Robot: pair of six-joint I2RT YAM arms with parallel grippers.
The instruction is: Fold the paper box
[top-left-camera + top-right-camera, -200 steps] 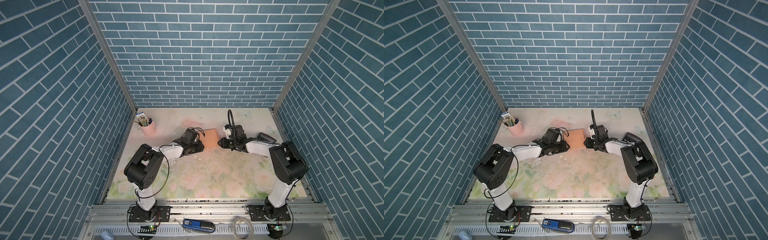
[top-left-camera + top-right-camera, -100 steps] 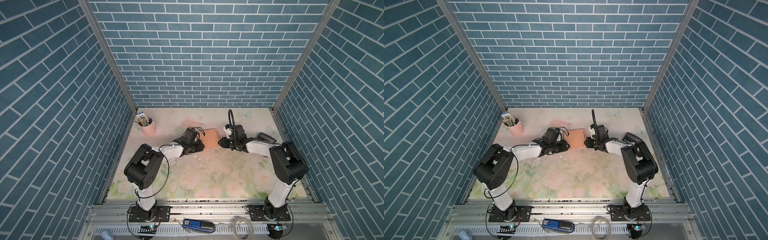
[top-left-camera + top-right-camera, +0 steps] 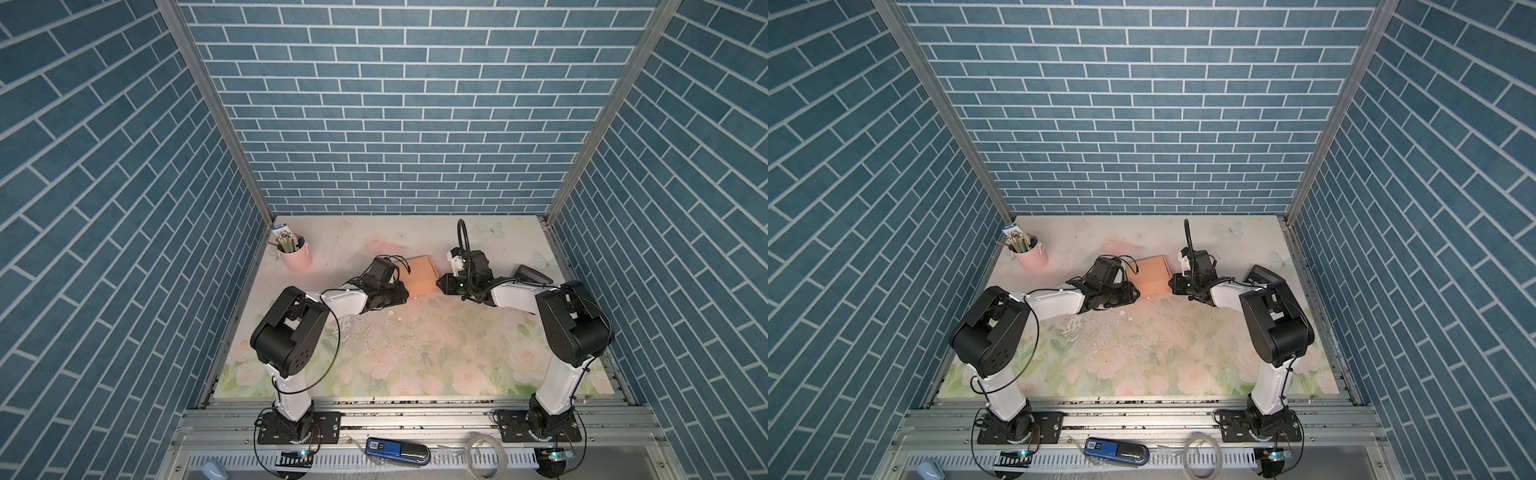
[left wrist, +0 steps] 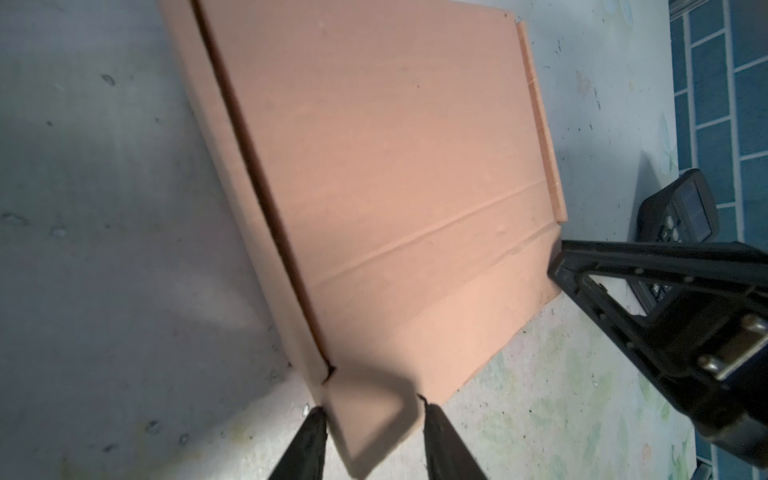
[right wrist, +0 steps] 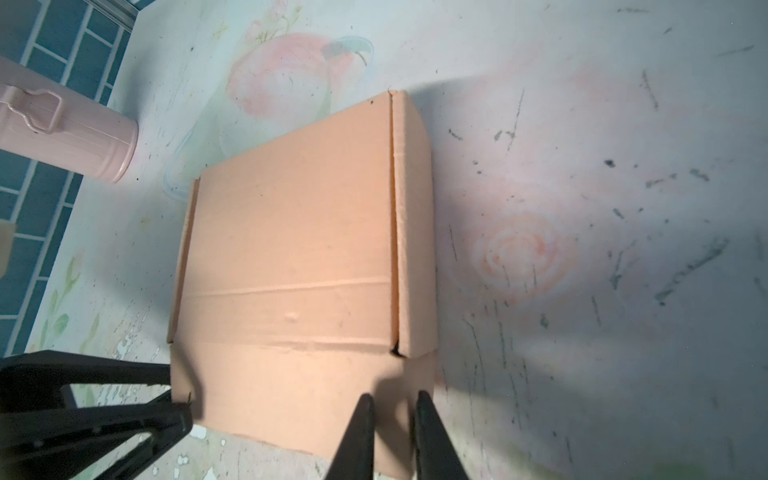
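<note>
The paper box [image 3: 419,276] [image 3: 1152,276] is a tan-orange cardboard mailer lying flat at the middle back of the floral mat, its lid down and side walls folded up. My left gripper [image 3: 405,291] [image 3: 1136,293] sits low at its front left corner. In the left wrist view the left gripper [image 4: 372,409] holds a folded corner flap of the box [image 4: 395,166] between its fingers. My right gripper [image 3: 439,283] [image 3: 1172,283] is at the front right corner. In the right wrist view the right gripper [image 5: 394,397] stands almost closed, pinching cardboard at the box's [image 5: 291,249] front corner.
A pink cup [image 3: 296,255] [image 3: 1030,255] [image 5: 83,137] of pens stands at the back left. A black keypad device [image 3: 532,274] [image 3: 1260,274] [image 4: 681,216] lies right of the right gripper. Small white flakes [image 3: 395,318] litter the mat in front of the box. Brick-patterned walls close three sides.
The right jaws have narrowed slightly on the box's corner. The box and both arms keep their places.
</note>
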